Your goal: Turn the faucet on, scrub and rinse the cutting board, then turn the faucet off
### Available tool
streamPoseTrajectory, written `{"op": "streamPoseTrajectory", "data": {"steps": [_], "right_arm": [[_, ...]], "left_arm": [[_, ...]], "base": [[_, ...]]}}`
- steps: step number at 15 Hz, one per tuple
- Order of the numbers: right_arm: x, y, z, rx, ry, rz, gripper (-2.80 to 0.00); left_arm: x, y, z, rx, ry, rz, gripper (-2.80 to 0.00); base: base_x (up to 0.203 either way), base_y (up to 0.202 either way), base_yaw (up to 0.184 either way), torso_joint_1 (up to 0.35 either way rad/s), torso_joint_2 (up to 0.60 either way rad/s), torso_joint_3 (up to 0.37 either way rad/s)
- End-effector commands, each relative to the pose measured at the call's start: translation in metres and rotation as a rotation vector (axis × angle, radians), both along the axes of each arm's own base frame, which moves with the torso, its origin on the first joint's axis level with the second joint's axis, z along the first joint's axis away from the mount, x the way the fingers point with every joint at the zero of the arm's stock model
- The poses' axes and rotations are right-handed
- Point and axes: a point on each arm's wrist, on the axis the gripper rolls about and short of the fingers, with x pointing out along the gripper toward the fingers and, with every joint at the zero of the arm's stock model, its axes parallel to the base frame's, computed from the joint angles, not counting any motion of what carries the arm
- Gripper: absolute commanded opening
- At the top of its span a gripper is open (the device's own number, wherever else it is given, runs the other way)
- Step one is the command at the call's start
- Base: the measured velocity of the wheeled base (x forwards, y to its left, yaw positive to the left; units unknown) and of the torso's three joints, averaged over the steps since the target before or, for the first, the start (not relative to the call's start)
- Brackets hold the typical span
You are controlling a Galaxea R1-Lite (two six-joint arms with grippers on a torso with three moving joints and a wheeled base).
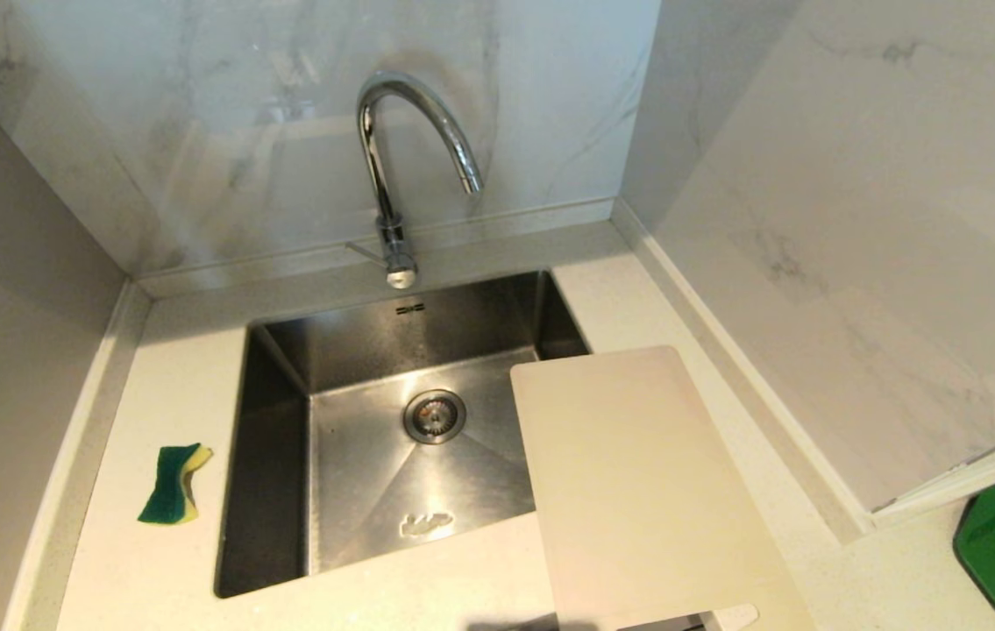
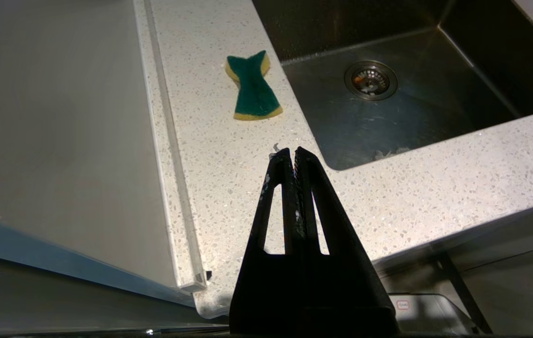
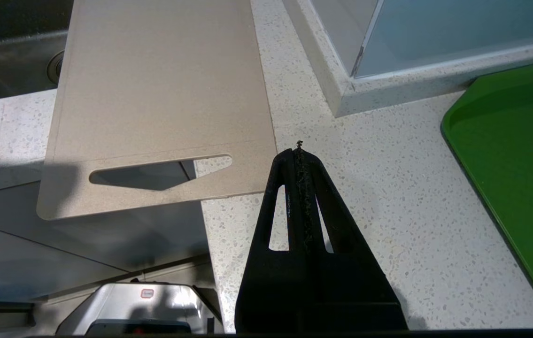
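Nothing of the task looks begun: no water runs from the tall chrome gooseneck faucet [image 1: 392, 166] at the top centre of the head view. The large cream-white plastic cutting board [image 1: 637, 491] lies at lower right, partly over the steel sink [image 1: 374, 350]. A green and yellow sponge [image 1: 173, 485] rests at lower left on the speckled white surface [image 1: 155, 377]. The left tool [image 2: 293, 151] and right tool [image 3: 298, 151] are both closed and empty. I judge the next move is reaching the faucet's thin side lever.

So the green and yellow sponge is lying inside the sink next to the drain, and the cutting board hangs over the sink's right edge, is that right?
Not quite. The sponge lies on the counter left of the sink, as the head view shows. The cutting board does overhang the sink's right edge.
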Motion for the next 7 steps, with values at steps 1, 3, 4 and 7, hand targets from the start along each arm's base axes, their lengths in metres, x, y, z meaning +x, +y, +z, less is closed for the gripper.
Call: {"op": "streamPoseTrajectory", "data": {"steps": [1, 3, 4, 7], "right_arm": [[0.0001, 0.0, -0.0003, 0.001, 0.002, 0.001, -2.8], [0.0001, 0.0, -0.0003, 0.001, 0.002, 0.0, -2.8], [0.0001, 0.0, -0.0002, 0.002, 0.0, 0.0, -2.8], [0.0001, 0.0, -0.0003, 0.001, 0.002, 0.002, -2.8]], "left_arm": [[0.0004, 0.0, -0.0008, 0.0, 0.006, 0.0, -2.8], [0.0004, 0.0, -0.0008, 0.0, 0.006, 0.0, -2.8], [0.0004, 0.0, -0.0008, 0.0, 0.006, 0.0, -2.8], [0.0004, 0.0, -0.0008, 0.0, 0.006, 0.0, -2.8]], "base": [[0.0, 0.0, 0.0, 0.0, 0.0, 0.0], [0.0, 0.0, 0.0, 0.0, 0.0, 0.0], [0.0, 0.0, 0.0, 0.0, 0.0, 0.0], [0.0, 0.0, 0.0, 0.0, 0.0, 0.0]]}}
